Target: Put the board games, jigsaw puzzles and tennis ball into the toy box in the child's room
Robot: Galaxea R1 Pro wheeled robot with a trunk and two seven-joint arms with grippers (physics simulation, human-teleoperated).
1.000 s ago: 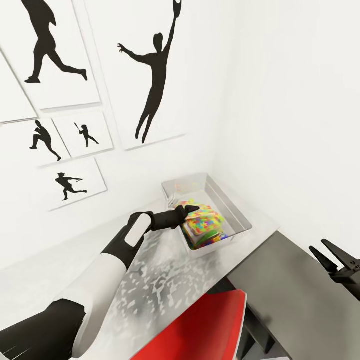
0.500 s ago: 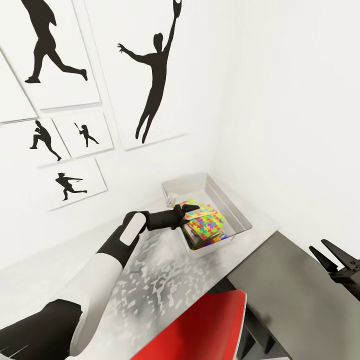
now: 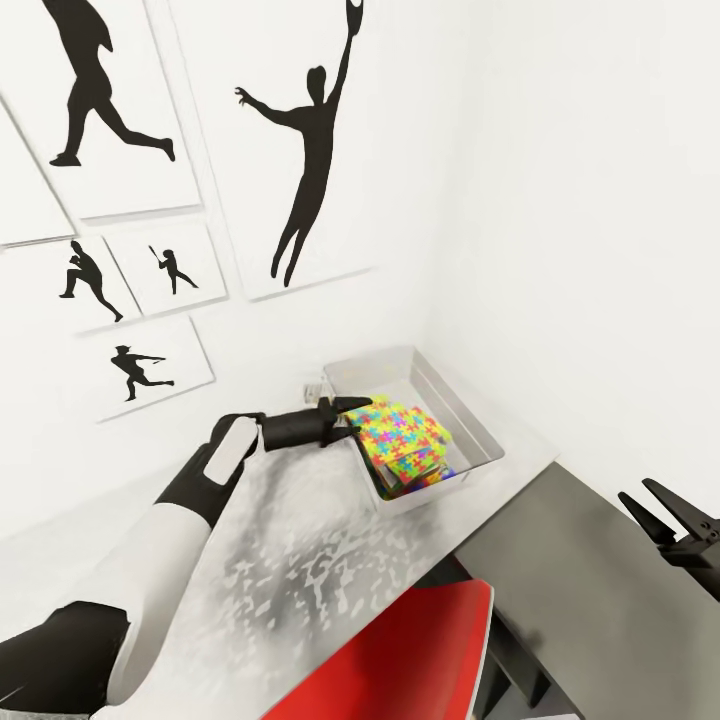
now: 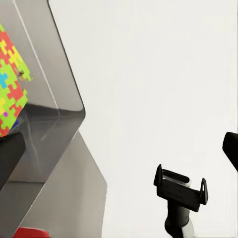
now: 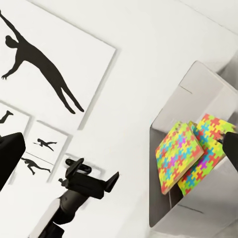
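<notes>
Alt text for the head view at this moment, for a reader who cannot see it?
The left pincer hangs open and empty at the near rim of the toy box, which holds the jigsaw puzzles, on the marbled table. The right pincer waits open at the right edge; baseball silhouette posters cover the wall.

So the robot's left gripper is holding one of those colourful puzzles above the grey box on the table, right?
Not quite. The left gripper holds nothing: in the head view its fingers are open and empty at the near rim of the toy box. The jigsaw puzzles already lie inside the box, which does stand on the table.
</notes>
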